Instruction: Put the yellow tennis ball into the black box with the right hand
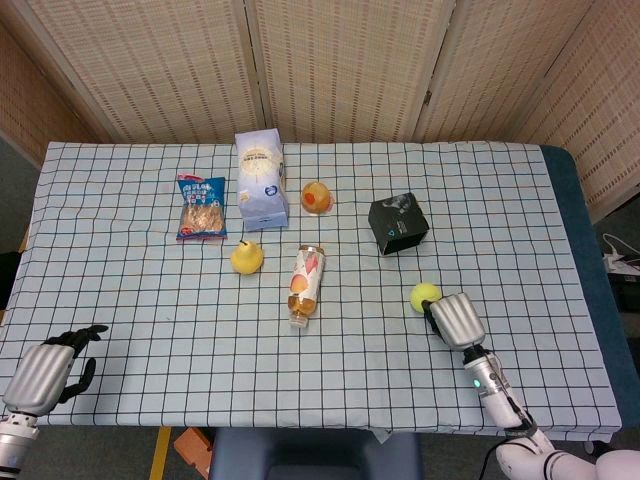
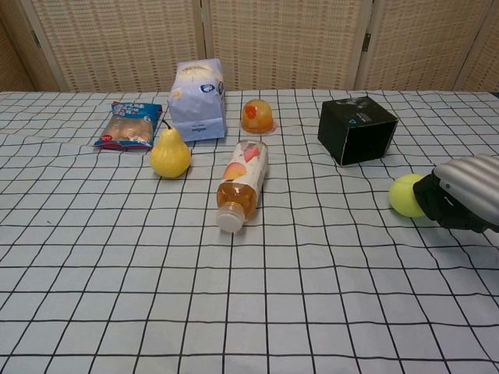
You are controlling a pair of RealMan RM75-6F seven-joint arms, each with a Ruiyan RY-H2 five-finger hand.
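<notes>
tennis ball (image 2: 405,195) half behind right hand (image 2: 460,201), grip unclear

It looks like a robot test room: a table with a white black-grid cloth (image 1: 120,260) stands before woven rattan folding screens (image 1: 340,60) at the far side.

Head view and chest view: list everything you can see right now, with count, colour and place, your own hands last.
tennis ball: 1, yellow, right side of table, against the right hand's fingers
box: 1, black, behind the ball
bottle: 1, orange drink, lying at centre, cap toward the robot
pear: 1, yellow, left of the bottle
jelly cup: 1, orange, behind the bottle
carton: 1, pale blue and white, back centre, lying on its side
snack bag: 1, blue, left of the carton
tablecloth: 1, white with black grid, over the table
left hand: 1, silver and black, near left table edge
right hand: 1, silver and black, fingers on the ball
</notes>
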